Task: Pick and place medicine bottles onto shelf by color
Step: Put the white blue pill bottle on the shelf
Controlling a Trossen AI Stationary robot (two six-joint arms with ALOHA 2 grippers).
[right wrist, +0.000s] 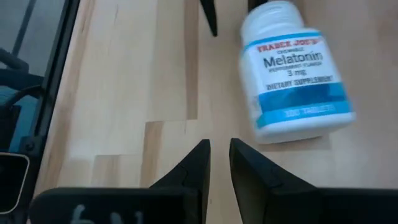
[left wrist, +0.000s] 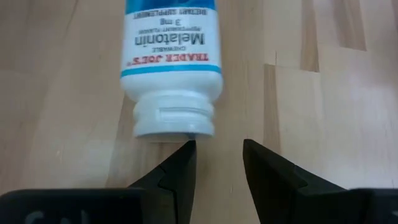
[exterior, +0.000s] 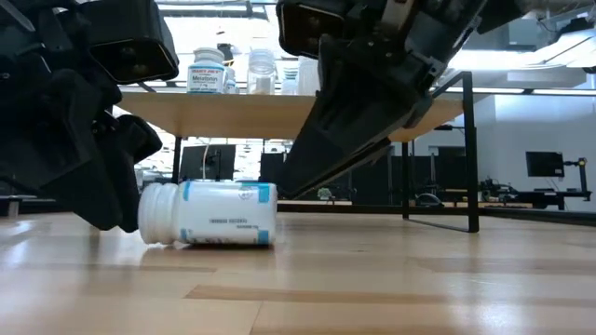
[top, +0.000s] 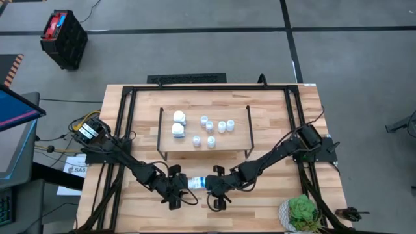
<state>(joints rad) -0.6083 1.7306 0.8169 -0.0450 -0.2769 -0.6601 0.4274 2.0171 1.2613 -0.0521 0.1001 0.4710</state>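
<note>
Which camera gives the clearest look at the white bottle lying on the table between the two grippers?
The right wrist view: the fallen bottle is at its upper right with the label readable upright. The left wrist view shows its cap end, label upside down. The low view shows it side-on, on the table. The high view shows only a sliver between the grippers.

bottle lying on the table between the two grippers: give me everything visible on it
The melatonin bottle is white, plastic-looking, with a blue-banded label reading Trader Joe's Melatonin. It lies on its side on the bare tabletop in front of the shelf, white cap end toward the left gripper, base toward the right gripper. Both grippers' fingers stand slightly apart with nothing between them; neither holds it. Whether the left fingertip touches the cap is unclear.
</note>
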